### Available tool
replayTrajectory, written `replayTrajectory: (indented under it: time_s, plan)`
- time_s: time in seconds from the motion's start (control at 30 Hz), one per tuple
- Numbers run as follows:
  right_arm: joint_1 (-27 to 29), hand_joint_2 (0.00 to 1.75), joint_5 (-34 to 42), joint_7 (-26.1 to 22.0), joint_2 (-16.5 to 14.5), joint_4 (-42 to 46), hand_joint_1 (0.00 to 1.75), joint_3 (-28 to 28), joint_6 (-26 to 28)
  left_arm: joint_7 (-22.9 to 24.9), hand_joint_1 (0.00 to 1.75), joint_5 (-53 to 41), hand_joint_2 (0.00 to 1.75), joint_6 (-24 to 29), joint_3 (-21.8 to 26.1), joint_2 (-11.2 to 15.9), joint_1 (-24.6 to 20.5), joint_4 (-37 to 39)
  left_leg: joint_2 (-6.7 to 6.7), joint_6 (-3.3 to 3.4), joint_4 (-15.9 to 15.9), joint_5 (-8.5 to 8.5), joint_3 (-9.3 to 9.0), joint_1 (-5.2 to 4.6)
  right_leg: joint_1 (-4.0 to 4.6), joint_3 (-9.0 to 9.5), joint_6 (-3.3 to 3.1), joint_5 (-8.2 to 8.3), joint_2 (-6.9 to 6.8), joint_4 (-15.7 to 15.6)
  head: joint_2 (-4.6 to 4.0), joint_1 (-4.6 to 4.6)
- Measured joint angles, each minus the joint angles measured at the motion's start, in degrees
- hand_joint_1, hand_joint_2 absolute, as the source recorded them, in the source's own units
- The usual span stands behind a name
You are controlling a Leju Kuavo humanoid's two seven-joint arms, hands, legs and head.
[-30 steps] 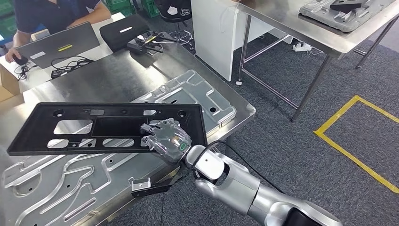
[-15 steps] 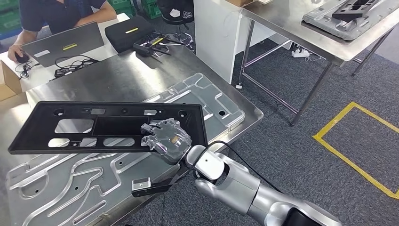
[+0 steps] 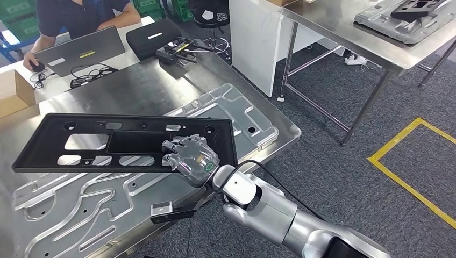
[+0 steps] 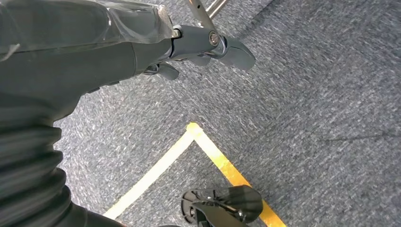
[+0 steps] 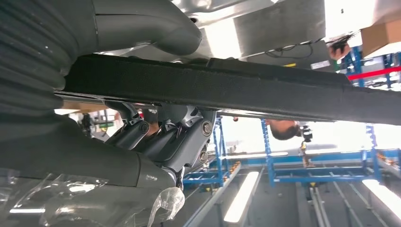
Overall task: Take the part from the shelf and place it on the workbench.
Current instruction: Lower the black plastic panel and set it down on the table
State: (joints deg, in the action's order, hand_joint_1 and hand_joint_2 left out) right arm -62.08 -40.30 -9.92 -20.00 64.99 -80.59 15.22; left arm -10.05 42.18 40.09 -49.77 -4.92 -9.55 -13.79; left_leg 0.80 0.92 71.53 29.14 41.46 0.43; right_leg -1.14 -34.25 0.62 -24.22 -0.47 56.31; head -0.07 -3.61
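Part (image 3: 123, 142), black and flat with cut-out windows, hanging level above the near table (image 3: 134, 94), over the silver grooved fixture plate (image 3: 226, 110) lying there. Being gripped at its near long edge, toward the right end, by the right hand (image 3: 191, 158); in the right wrist view, thumb (image 5: 142, 28) lying on one face of the dark part (image 5: 236, 90) and darker fingers (image 5: 165, 135) curling against the other face, so clamping it between them. Silver right arm (image 3: 279, 215) reaching in from below right, with a black cable looping beside the wrist. Left hand (image 4: 118, 42) hanging over blue-grey carpet (image 4: 307, 94) crossed by yellow tape (image 4: 208, 151); fingers (image 4: 208, 45) holding nothing, partly extended, though whether spread or drawn in cannot be told from this angle. Sitting at the far end of the table: a grey laptop (image 3: 80, 51), a black case (image 3: 153, 36), cables and a cardboard box (image 3: 13, 94), with a person (image 3: 80, 13) seated behind, one hand on a mouse. Standing well apart at upper right, a second steel table (image 3: 349, 35) carrying another silver plate (image 3: 403, 21) with a black piece on it.
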Motion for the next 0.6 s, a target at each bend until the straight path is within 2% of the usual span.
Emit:
replayTrajectory:
  time_s: [0.03, 0.1, 0.13, 0.17, 0.2, 0.27, 0.3, 0.33, 0.4, 0.43, 0.47, 0.5, 0.53, 0.6]
  plan:
    - [0.0, 1.75, 0.01, -0.03, -0.01, -0.01, 1.75, 0.01, 0.02, 0.02, 0.0, -0.01, 1.75, 0.01, 0.0, 0.01, -0.02, 0.0, -0.21, 0.16, -3.45, -1.84, -1.63, -0.02, 0.0, 0.05, 0.03, -0.03, -0.19, 0.0, 0.0, 0.0]
    - [-0.12, 1.75, 0.03, -0.12, -0.04, -0.02, 1.75, 0.03, 0.11, 0.02, 0.0, -0.03, 1.75, 0.02, 0.0, 0.01, -0.15, 0.0, -1.36, 0.65, -12.31, -5.06, -5.91, -0.4, 0.1, 0.16, 0.2, -0.12, -0.58, -0.03, 0.0, 0.0]
    - [-0.2, 1.75, 0.04, -0.16, -0.04, -0.03, 1.75, 0.05, 0.15, 0.0, 0.0, -0.03, 1.75, 0.02, 0.0, 0.01, -0.21, 0.0, -1.79, 0.89, -15.08, -5.83, -7.22, -0.66, 0.17, 0.19, 0.37, -0.18, -0.75, -0.04, 0.0, 0.0]
    - [-0.26, 1.75, 0.05, -0.19, -0.04, -0.05, 1.75, 0.06, 0.19, -0.04, 0.0, -0.02, 1.75, 0.02, 0.0, 0.01, -0.23, 0.0, -2.02, 1.08, -16.52, -6.01, -7.85, -0.93, 0.23, 0.21, 0.58, -0.25, -0.94, -0.06, 0.0, 0.01]
    - [-0.29, 1.75, 0.05, -0.2, -0.04, -0.07, 1.75, 0.07, 0.18, -0.09, 0.0, -0.01, 1.75, 0.02, 0.0, 0.01, -0.21, 0.0, -1.75, 1.24, -16.55, -5.97, -7.81, -1.13, 0.26, 0.27, 0.85, -0.26, -1.15, -0.16, 0.0, 0.01]
    - [-0.3, 1.75, 0.01, -0.03, -0.06, -0.08, 1.75, 0.08, 0.09, -0.11, 0.0, -0.03, 1.75, 0.02, 0.0, 0.01, -0.13, 0.0, -1.14, 1.81, -16.93, -6.22, -8.16, -0.94, 0.24, 0.4, 1.49, -0.61, -1.26, 0.0, 0.0, 0.01]
    - [-0.33, 1.75, -0.05, 0.08, -0.07, -0.08, 1.75, 0.08, 0.03, -0.06, 0.0, -0.07, 1.75, 0.03, 0.01, 0.03, -0.15, 0.0, -0.85, 2.18, -17.14, -6.39, -8.43, -0.78, 0.24, 0.03, 1.73, -1.41, -1.02, 1.06, 0.0, 0.02]
    - [-0.34, 1.75, -0.1, 0.19, -0.07, -0.08, 1.75, 0.09, -0.02, -0.01, 0.0, -0.11, 1.75, 0.03, 0.01, 0.07, -0.21, 0.0, -0.57, 2.51, -17.35, -6.57, -8.72, -0.62, 0.25, -0.94, 1.89, -2.82, -0.65, 3.39, 0.0, 0.02]
    - [-0.31, 1.75, -0.19, 0.24, 0.02, -0.08, 1.75, 0.09, -0.05, 0.13, 0.0, -0.16, 1.75, 0.02, 0.01, 0.12, -0.28, 0.0, 0.03, 2.87, -17.36, -6.6, -8.86, -0.63, 0.26, -4.61, 1.95, -6.52, 0.0, 11.15, 0.0, 0.02]
    - [-0.24, 1.75, -0.2, 0.24, 0.09, -0.08, 1.75, 0.09, -0.05, 0.18, 0.0, -0.19, 1.75, 0.02, 0.01, 0.12, -0.26, 0.0, 0.43, 2.91, -17.35, -6.58, -8.9, -0.69, 0.26, -6.52, 1.97, -7.69, 0.11, 14.78, 0.0, 0.02]
    - [-0.14, 1.75, -0.2, 0.21, 0.15, -0.08, 1.75, 0.09, -0.05, 0.25, 0.0, -0.2, 1.75, 0.02, 0.0, 0.12, -0.21, 0.0, 0.9, 2.94, -17.33, -6.54, -8.93, -0.71, 0.28, -7.68, 1.97, -7.82, 0.18, 16.69, 0.0, 0.02]
    - [-0.05, 1.75, -0.2, 0.19, 0.19, -0.09, 1.75, 0.09, -0.04, 0.33, 0.0, -0.22, 1.75, 0.02, 0.0, 0.13, -0.16, 0.0, 1.43, 2.96, -17.31, -6.51, -8.98, -0.71, 0.27, -7.65, 1.94, -6.77, 0.25, 16.12, 0.0, 0.02]
    - [0.01, 1.75, -0.19, 0.16, 0.21, -0.09, 1.75, 0.09, -0.04, 0.37, 0.0, -0.23, 1.75, 0.02, 0.0, 0.13, -0.14, 0.0, 2.02, 2.93, -17.27, -6.45, -9.07, -0.69, 0.24, -6.52, 1.86, -4.81, 0.42, 13.32, 0.0, 0.02]
    - [0.0, 1.75, -0.13, 0.08, 0.22, -0.1, 1.75, 0.09, -0.03, 0.33, 0.0, -0.22, 1.75, 0.02, 0.01, 0.14, -0.16, 0.0, 3.13, 2.61, -17.02, -6.19, -9.1, -0.7, 0.02, -2.58, 1.73, -0.88, 1.95, 4.85, 0.0, 0.02]
